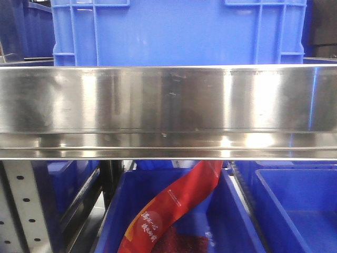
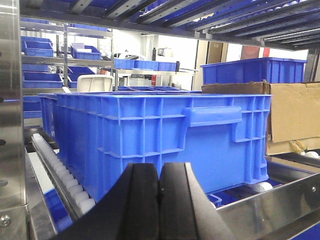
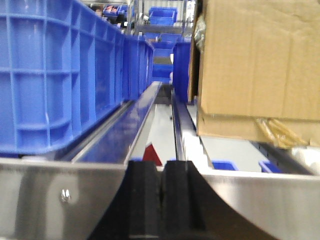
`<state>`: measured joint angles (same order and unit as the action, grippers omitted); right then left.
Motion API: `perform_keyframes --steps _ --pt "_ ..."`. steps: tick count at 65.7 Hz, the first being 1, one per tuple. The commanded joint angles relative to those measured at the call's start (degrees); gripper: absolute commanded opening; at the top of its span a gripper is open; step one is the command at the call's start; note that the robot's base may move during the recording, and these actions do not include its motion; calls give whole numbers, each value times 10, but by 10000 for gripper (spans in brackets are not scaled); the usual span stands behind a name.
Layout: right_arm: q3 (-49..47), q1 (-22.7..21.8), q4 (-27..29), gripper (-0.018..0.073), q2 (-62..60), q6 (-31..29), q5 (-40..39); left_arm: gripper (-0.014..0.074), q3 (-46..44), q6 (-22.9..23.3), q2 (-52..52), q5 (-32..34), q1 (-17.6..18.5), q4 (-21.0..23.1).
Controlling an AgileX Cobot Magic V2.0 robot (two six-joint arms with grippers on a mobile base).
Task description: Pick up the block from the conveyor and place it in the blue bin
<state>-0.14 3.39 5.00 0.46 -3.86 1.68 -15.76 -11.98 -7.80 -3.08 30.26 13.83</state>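
Both grippers are pressed closed with nothing between their black pads: the left gripper [image 2: 159, 192] faces the side of a big blue bin [image 2: 165, 140] resting on rollers just beyond it, and the right gripper [image 3: 160, 192] sits behind a steel rail [image 3: 60, 195], between that bin's wall and a cardboard box [image 3: 260, 65]. No block or conveyor belt shows.
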Motion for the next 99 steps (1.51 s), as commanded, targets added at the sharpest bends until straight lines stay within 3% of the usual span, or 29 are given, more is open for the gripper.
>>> perform_keyframes --steps 1,72,74,82,83,99 --pt "1 -4 -11 -160 -5 5 -26 -111 0 -1 3 11 1 4" --pt "1 -4 -16 -160 -5 5 -26 -111 15 -1 4 10 -6 -4" --pt "1 -4 -16 -160 -5 5 -26 -111 27 14 7 17 -16 -22" --pt "1 -4 -16 -160 -5 5 -26 -111 81 225 17 58 -79 -198" --pt "1 -4 -16 -160 -5 5 -26 -111 90 236 20 59 -88 -211" --pt "1 -4 -16 -160 -5 5 -26 -111 151 206 73 45 -223 -226"
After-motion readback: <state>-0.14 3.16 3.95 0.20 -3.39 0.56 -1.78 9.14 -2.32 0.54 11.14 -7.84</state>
